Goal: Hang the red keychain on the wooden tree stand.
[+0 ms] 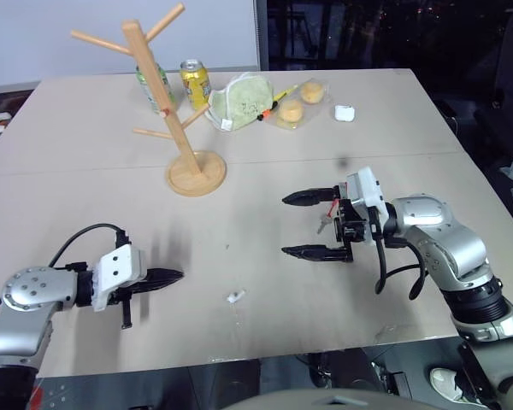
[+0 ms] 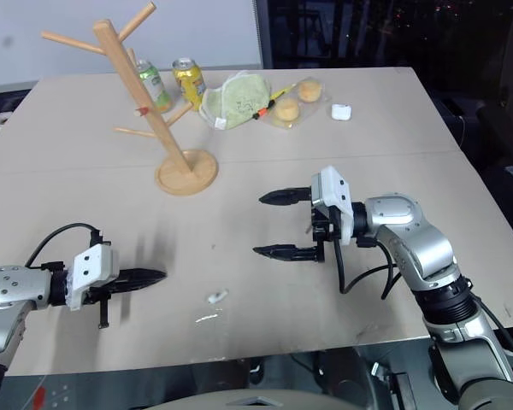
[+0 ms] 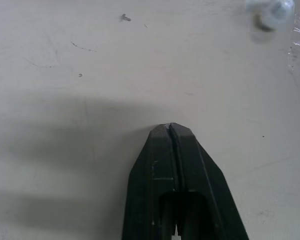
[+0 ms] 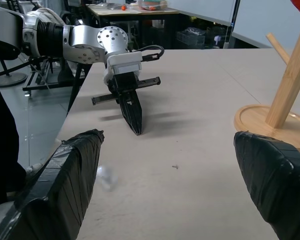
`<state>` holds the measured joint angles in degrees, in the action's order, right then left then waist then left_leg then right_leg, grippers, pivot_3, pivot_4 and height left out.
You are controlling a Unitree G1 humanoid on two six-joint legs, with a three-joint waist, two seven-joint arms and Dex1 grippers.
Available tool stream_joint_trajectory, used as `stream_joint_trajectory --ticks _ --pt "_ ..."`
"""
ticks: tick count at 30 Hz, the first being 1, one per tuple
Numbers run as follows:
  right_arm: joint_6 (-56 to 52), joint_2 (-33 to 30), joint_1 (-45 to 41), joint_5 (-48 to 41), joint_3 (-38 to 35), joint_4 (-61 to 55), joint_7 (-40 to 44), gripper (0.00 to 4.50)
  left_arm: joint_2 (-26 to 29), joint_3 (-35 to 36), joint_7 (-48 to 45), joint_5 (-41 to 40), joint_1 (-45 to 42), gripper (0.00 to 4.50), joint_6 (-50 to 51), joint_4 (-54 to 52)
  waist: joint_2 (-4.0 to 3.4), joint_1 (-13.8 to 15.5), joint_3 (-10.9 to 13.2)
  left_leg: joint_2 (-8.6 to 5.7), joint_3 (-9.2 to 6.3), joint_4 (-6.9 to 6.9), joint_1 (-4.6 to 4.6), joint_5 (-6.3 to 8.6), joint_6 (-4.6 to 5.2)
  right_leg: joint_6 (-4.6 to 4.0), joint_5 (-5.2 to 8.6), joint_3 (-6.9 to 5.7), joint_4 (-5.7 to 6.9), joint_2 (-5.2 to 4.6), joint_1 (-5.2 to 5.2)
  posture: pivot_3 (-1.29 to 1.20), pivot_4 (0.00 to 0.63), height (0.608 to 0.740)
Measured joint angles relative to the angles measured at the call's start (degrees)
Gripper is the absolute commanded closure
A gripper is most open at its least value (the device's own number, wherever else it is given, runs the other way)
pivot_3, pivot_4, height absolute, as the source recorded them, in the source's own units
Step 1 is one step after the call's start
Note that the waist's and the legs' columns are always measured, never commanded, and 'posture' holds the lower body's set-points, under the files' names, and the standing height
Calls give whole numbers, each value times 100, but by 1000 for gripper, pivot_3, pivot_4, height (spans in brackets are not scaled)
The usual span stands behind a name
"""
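Observation:
The wooden tree stand (image 1: pixel 185 145) rises on its round base at the back left of the table, and its pegs are bare. My right gripper (image 1: pixel 292 225) hovers open in mid-table, its fingers pointing left and nothing between them. A short red strand with a grey bit (image 1: pixel 331 209), apparently the red keychain, lies on the table beneath that gripper. My left gripper (image 1: pixel 175 276) lies low over the table near the front left, shut with its fingers (image 3: pixel 170 150) pressed together on nothing. The right wrist view shows it (image 4: pixel 135 125) too.
Behind the stand are a yellow can (image 1: pixel 195 83) and a green can (image 1: pixel 154 85). A green bag (image 1: pixel 239 98), wrapped buns (image 1: pixel 295 102) and a white case (image 1: pixel 344 112) lie beside them. A small white piece (image 1: pixel 235 297) lies near the front edge.

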<state>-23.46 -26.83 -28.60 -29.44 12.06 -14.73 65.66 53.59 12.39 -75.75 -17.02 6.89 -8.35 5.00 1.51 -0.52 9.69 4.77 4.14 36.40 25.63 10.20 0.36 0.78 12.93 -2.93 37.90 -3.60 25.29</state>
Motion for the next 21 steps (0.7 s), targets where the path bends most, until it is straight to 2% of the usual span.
stream_joint_trajectory --ticks 8,10,12,18,21 --pt "-11 16 -18 2 0 7 -99 0 -14 -71 222 90 -76 4471 -8 -159 0 4 0 0 0 0 1 0 0 0 0 0 0 0 0 0 150 740" --pt "-21 6 -17 1 0 5 -99 0 -17 -132 124 -129 -72 3448 151 -554 0 3 0 0 0 0 2 0 0 0 0 0 -1 0 0 0 150 740" --pt "-27 -15 -14 -2 0 0 -95 0 -9 -134 71 -244 -36 2808 229 -774 0 -2 0 0 0 0 2 0 0 0 0 0 -1 0 1 0 150 740" --pt "41 -423 325 3 -1 -129 128 0 -39 -278 -4 -687 72 62 576 -2078 0 9 0 -1 0 0 1 0 0 0 0 1 -1 1 -1 0 150 740" --pt "101 -639 576 -9 -5 -361 241 0 -141 -500 -19 -690 64 15 582 -2326 -1 0 1 -1 -1 0 0 0 1 0 0 1 0 3 -1 0 150 740"
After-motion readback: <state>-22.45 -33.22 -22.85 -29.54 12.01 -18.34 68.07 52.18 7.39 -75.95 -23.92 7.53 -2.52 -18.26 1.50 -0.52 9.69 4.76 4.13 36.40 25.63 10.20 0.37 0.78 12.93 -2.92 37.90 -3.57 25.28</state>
